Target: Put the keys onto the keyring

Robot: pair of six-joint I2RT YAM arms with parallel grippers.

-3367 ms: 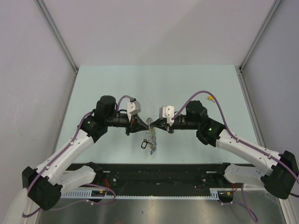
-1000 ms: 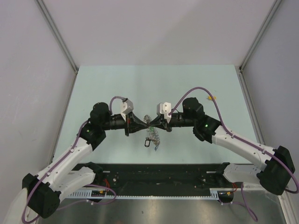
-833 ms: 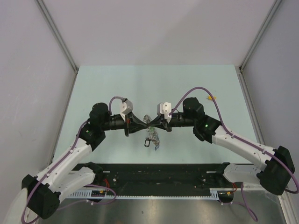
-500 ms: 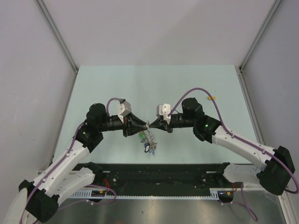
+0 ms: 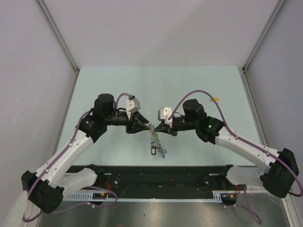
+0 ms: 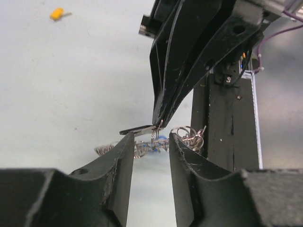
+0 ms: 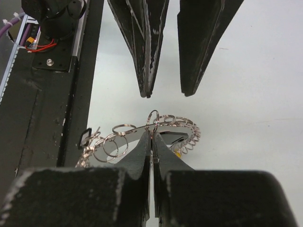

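The keyring (image 5: 156, 141), a cluster of silver rings and keys with a blue tag, hangs above the table from my right gripper (image 5: 152, 128). The right gripper (image 7: 152, 137) is shut on one small split ring (image 7: 152, 117) of the keyring (image 7: 123, 142). A black tag (image 7: 85, 137) hangs at its left end. My left gripper (image 5: 143, 126) is open, and its fingers (image 7: 147, 52) stand just apart from the ring. In the left wrist view the left gripper (image 6: 150, 138) frames the keyring (image 6: 142, 146) without touching it. The yellow-tagged key (image 5: 215, 99) lies far right on the table and also shows in the left wrist view (image 6: 57, 13).
A black rail (image 5: 151, 176) runs along the table's near edge, just below the hanging keyring, and shows in both wrist views (image 6: 220, 127) (image 7: 47, 94). Grey walls enclose the table on three sides.
My left gripper has opened and let go of the keyring. The keyring now hangs from the right gripper alone and sags lower.
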